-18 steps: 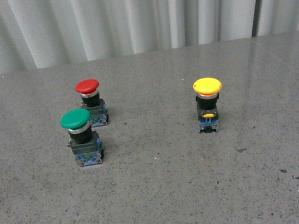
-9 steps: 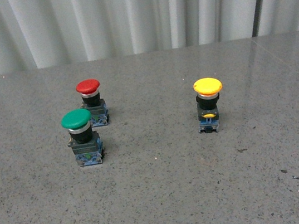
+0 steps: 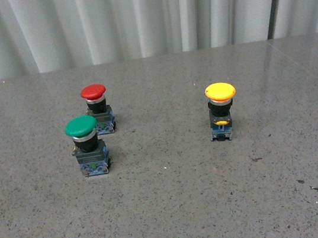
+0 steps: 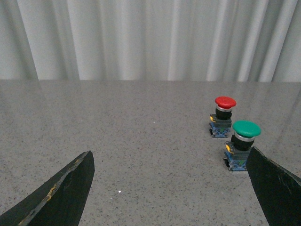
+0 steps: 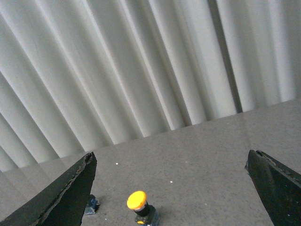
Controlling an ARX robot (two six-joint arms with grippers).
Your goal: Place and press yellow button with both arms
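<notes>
The yellow button (image 3: 220, 92) stands upright on the grey table, right of centre in the front view, with a black body and blue-grey base. It also shows in the right wrist view (image 5: 137, 200), low between the fingers and far from them. My right gripper (image 5: 170, 162) is open and empty, its black fingers (image 5: 70, 193) wide apart. My left gripper (image 4: 169, 162) is open and empty, its fingertips (image 4: 66, 188) over bare table. Neither arm shows in the front view.
A green-capped button (image 3: 80, 126) and a red-capped button (image 3: 93, 92) stand close together at the left of the table (image 3: 173, 212). In the left wrist view the green one (image 4: 246, 129) sits just beside one finger, the red one (image 4: 225, 101) behind it. A pleated white curtain (image 3: 143, 13) backs the table.
</notes>
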